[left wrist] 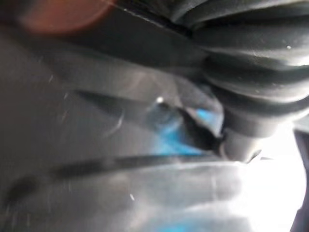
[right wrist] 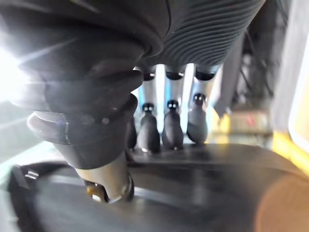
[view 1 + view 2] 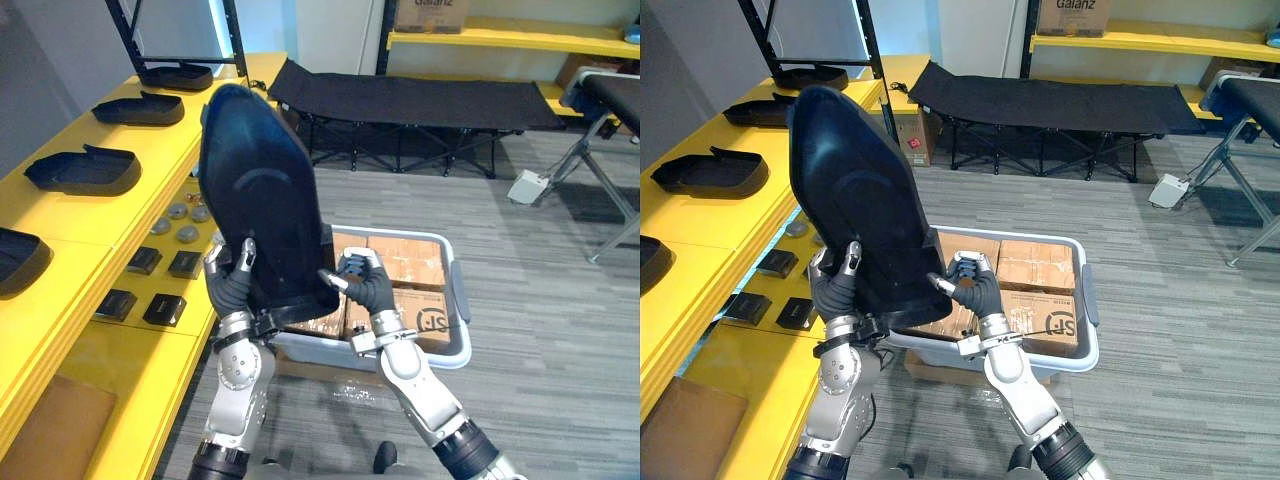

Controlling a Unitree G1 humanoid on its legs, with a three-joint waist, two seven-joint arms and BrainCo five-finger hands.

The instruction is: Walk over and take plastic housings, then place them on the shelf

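Plastic housing [image 3: 262,200] is in the air, stood on end, broad rounded end up and narrow end down, clasped low in the left hand. Left hand [image 3: 232,278] has its fingers wrapped onto the lower left edge. Right hand [image 3: 365,285] is opening, letting go of the lower right corner; the right wrist view shows its fingers close to the dark shell with the thumb beside them. My reading: the low left-hand grip leaves the long body free to be tipped flat, and the upright carry keeps it clear of what sits below. Under and behind the hands sits a grey tote [image 3: 456,300] holding cardboard boxes [image 3: 405,258]; the housing's lower end hangs above the tote's near left corner, not touching it. Yellow shelf [image 3: 65,222] runs along the robot's left, and 4 housings [image 3: 85,170] already lie flat in a row on its top tier with bare yellow between them. The widest bare stretch appears to be on the near side of the tier. Lower tier [image 3: 150,370] carries small black parts [image 3: 165,308] and round discs [image 3: 185,233], so the top tier looks like the place meant. Shelf front edge is close by the left hand. Likely risks: clipping that edge or nudging a shelved neighbour while swinging left. Open floor [image 3: 540,330] lies to the right.
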